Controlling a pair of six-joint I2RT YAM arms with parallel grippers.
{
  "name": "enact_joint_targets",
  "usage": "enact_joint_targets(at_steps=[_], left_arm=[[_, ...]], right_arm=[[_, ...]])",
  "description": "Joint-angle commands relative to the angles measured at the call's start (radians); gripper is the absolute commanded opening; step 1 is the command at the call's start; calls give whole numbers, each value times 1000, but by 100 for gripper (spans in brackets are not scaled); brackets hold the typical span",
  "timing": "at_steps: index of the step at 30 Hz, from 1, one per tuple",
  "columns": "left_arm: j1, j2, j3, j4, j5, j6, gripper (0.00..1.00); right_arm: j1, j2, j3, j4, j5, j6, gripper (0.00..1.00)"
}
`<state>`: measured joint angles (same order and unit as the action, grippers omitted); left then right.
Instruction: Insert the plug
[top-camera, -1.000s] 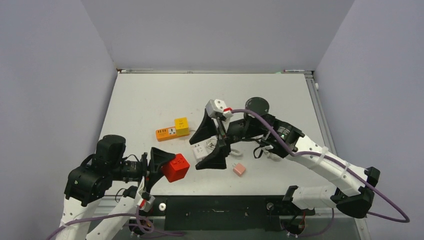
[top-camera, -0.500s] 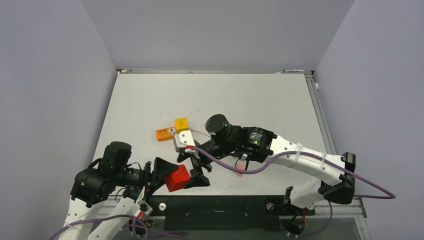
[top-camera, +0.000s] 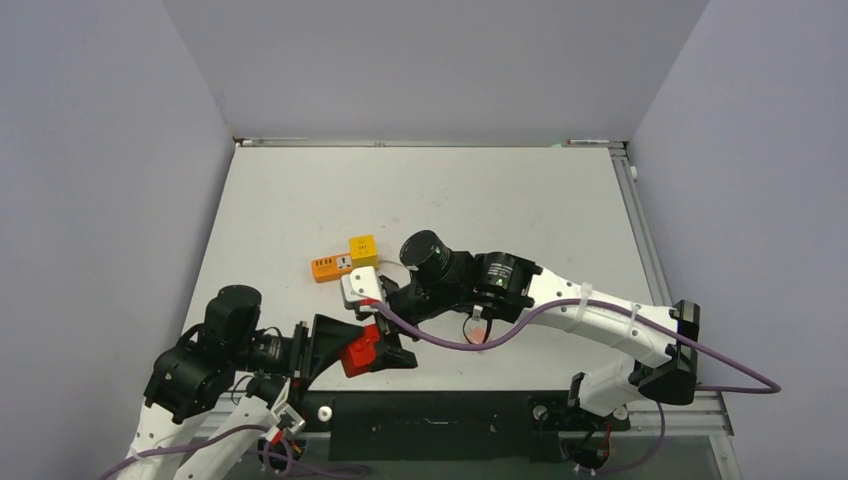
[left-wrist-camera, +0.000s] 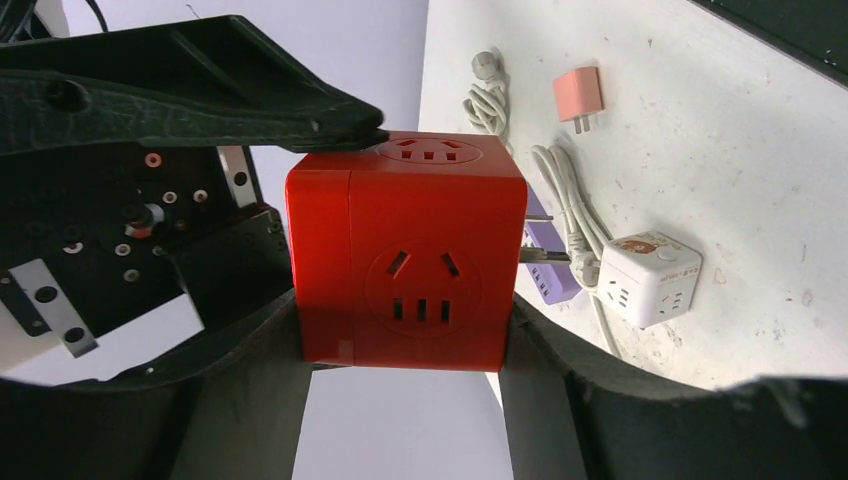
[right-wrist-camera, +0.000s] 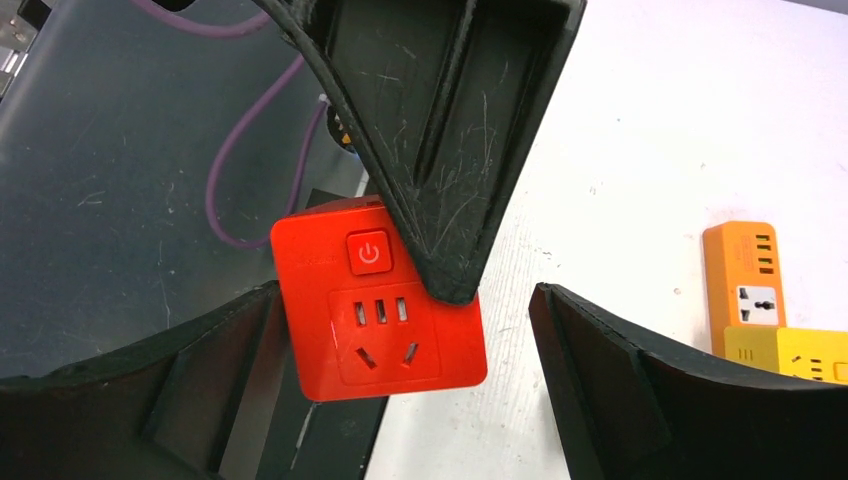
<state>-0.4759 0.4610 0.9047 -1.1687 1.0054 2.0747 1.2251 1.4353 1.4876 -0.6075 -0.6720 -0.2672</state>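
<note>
Clamps red cube socket in left gripper above table edge; spreads right gripper wide, empty. Leaves pink plug lying on table. Likely light, rigid, slick; best pinched across flat faces, prongs clear.

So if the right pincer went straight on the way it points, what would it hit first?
Probably the red socket cube, held by the left pincer; it sits just ahead, though depth is unclear.

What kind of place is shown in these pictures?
Probably a lab robot test bench: plain walls enclose a white table, where a red socket cube and an orange adapter look like practice items.
</note>
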Motion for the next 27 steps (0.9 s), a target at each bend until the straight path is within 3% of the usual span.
enact_joint_targets(at_steps=[1, 5, 8, 11, 13, 14, 15, 17, 18, 21, 24, 27], left_arm=[[-4, -5, 5, 76, 35, 594, 0], [-4, -11, 5, 72, 29, 594, 0], [-4, -13, 5, 63, 21, 592, 0], [-4, -17, 0, 72, 11, 566, 7], [-4, -27, -14, 117, 3, 506, 25], [-4, -36, -26, 148, 0, 469, 35], [-4, -44, -41, 188, -8, 423, 49], [-4, -59, -73, 263, -47, 307, 88], [-4, -63, -83, 284, -76, 261, 99], [-4, -85, -115, 367, -177, 49, 96], [-4, -102, -163, 446, -311, -165, 96], [-5, -90, -195, 526, -445, -473, 96]], right_arm=[[19, 20, 40, 1, -30, -18, 90], [33, 28, 36, -14, -13, -19, 91], [33, 17, 32, 5, 30, 1, 97], [33, -4, 27, 40, 87, 37, 56], [31, -11, 26, 43, 128, 55, 24], [30, -16, 23, 44, 147, 64, 12], [30, -20, 17, 47, 168, 77, 6], [25, -32, 1, 54, 210, 99, 5], [19, -40, -8, 56, 238, 111, 5], [-24, -63, -45, 58, 325, 164, 5], [-152, -72, -59, 42, 377, 275, 5], [-230, -54, -50, 9, 527, 367, 5]])
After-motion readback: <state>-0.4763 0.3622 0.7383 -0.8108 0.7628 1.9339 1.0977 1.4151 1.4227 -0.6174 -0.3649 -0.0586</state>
